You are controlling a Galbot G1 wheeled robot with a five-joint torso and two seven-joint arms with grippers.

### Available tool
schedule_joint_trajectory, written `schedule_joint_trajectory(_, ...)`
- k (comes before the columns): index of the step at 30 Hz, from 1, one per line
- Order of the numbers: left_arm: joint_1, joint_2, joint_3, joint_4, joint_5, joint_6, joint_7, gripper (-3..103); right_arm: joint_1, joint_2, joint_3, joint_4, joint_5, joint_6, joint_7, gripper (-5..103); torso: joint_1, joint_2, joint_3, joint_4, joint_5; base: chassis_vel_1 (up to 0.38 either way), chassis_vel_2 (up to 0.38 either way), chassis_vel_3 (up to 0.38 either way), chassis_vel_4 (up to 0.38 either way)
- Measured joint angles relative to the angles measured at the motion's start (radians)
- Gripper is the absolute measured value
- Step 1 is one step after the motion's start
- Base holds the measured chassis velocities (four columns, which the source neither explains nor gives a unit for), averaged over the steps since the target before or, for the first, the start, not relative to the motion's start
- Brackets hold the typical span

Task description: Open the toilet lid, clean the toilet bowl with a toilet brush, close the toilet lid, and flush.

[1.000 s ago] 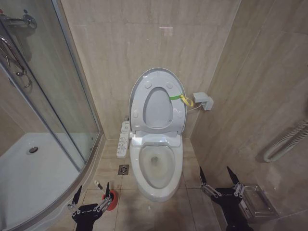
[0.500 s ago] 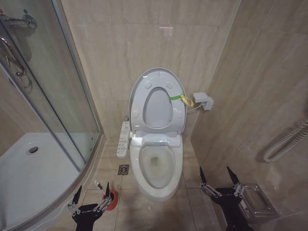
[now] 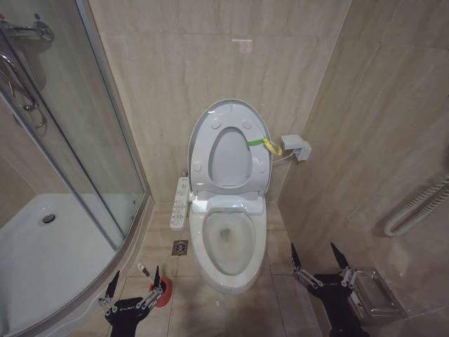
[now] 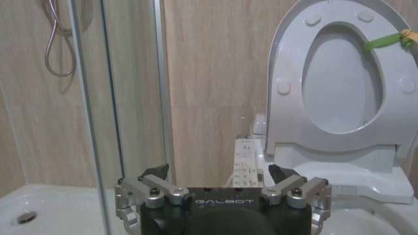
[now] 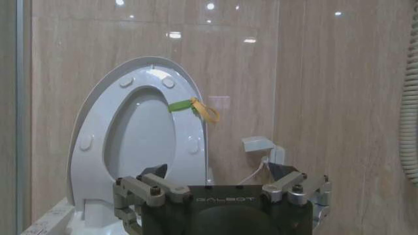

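Toilet lid up. Toilet brush just beside left end effector, open, empty; right end effector open, farther.

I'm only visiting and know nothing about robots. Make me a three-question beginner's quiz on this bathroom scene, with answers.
1. True or false: the toilet lid is raised against the wall.
2. What lies on the floor closest to the left gripper?
A. the toilet brush in its red holder
B. a towel
C. a bucket
3. Fill the gap: both the left gripper and the right gripper have their fingers ____ and hold nothing.

Key
1. True; the seat is up too, leaving the toilet bowl uncovered.
2. A
3. open
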Motion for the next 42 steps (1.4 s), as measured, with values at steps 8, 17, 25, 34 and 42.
schedule_joint_trajectory(8,0.000,0.000,0.000,0.000,0.000,0.000,0.000,99,0.000,0.000,0.000,0.000,0.000,0.000,0.000,100,0.000,0.000,0.000,0.0000,0.0000,0.000,0.000,0.000,0.000)
schedule_joint_trajectory(17,0.000,0.000,0.000,0.000,0.000,0.000,0.000,99,0.000,0.000,0.000,0.000,0.000,0.000,0.000,100,0.000,0.000,0.000,0.0000,0.0000,0.000,0.000,0.000,0.000)
schedule_joint_trajectory(25,0.000,0.000,0.000,0.000,0.000,0.000,0.000,99,0.000,0.000,0.000,0.000,0.000,0.000,0.000,100,0.000,0.000,0.000,0.0000,0.0000,0.000,0.000,0.000,0.000)
schedule_joint_trajectory(34,0.000,0.000,0.000,0.000,0.000,0.000,0.000,99,0.000,0.000,0.000,0.000,0.000,0.000,0.000,100,0.000,0.000,0.000,0.0000,0.0000,0.000,0.000,0.000,0.000)
schedule_joint_trajectory(42,0.000,0.000,0.000,0.000,0.000,0.000,0.000,99,0.000,0.000,0.000,0.000,0.000,0.000,0.000,100,0.000,0.000,0.000,0.0000,0.0000,0.000,0.000,0.000,0.000)
